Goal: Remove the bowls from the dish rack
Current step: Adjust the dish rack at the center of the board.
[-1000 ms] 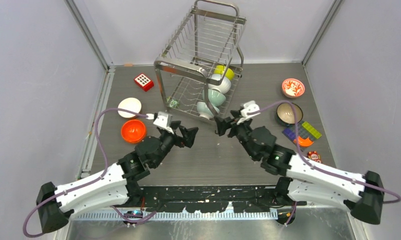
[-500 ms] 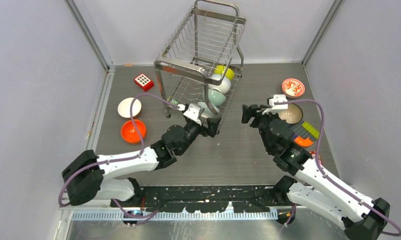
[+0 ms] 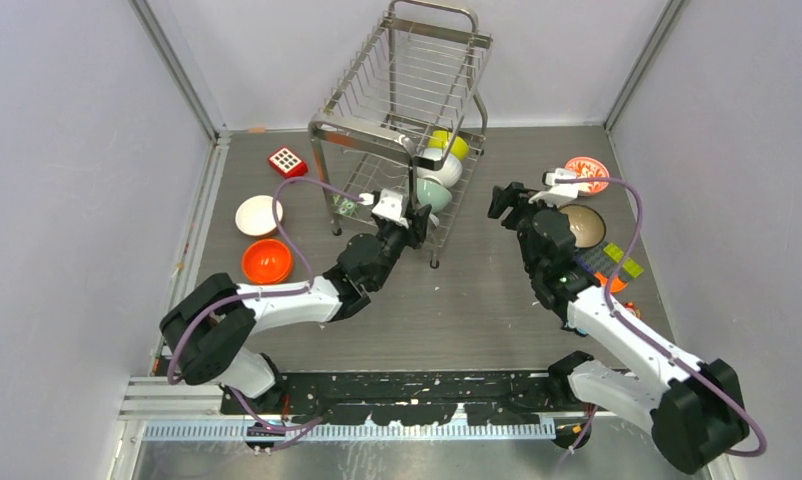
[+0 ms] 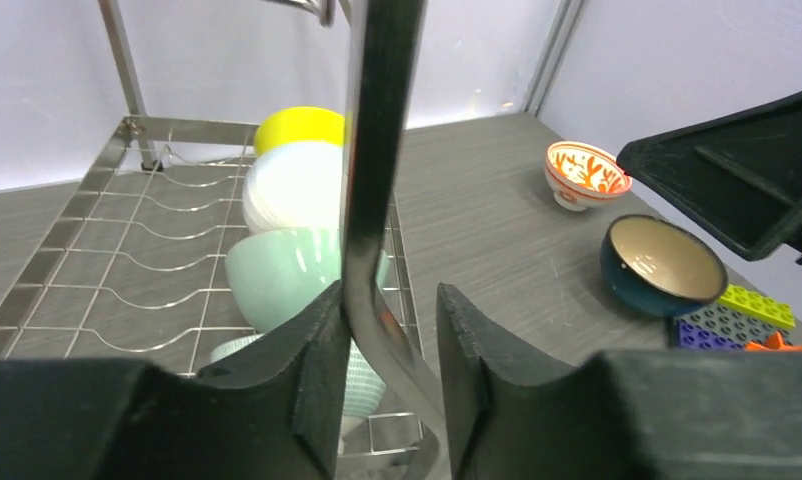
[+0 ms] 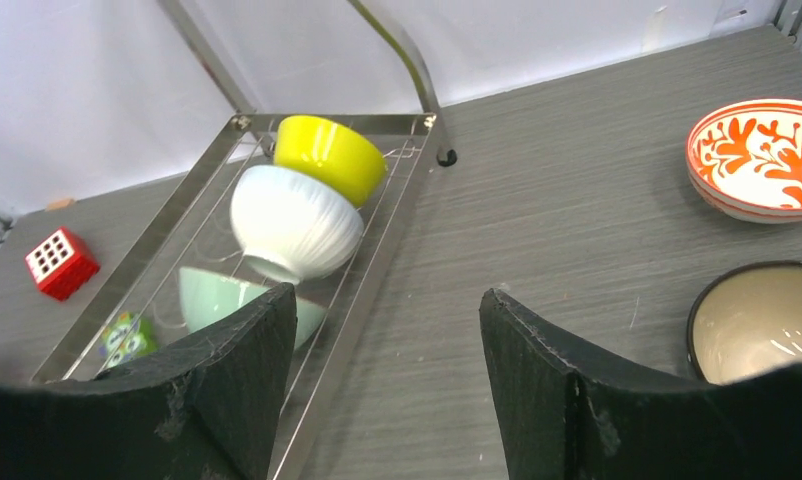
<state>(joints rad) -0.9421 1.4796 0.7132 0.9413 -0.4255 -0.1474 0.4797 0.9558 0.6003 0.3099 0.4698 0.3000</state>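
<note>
The steel dish rack [image 3: 397, 90] stands at the back middle. On its lower tier a lime-yellow bowl [image 3: 450, 143], a white bowl [image 3: 439, 167] and a pale teal bowl [image 3: 432, 192] lean in a row; a ribbed teal bowl [image 4: 362, 375] shows below them. My left gripper [image 3: 414, 222] straddles the rack's front corner post [image 4: 377, 150]. Its left finger touches the post and a gap remains on the right side. My right gripper [image 3: 507, 200] hovers open and empty to the right of the rack, above bare table [image 5: 537, 230].
A white bowl [image 3: 258, 215] and an orange bowl [image 3: 267, 261] sit left of the rack. On the right sit a red-and-white bowl [image 3: 586, 174], a dark blue bowl [image 3: 582, 225] and toy bricks [image 3: 612, 262]. A red dotted block [image 3: 288, 162] lies at the back left.
My left arm reached forward to the rack's front post and its jaws narrowed around it. My right arm swung away from the rack, to the right and farther back.
</note>
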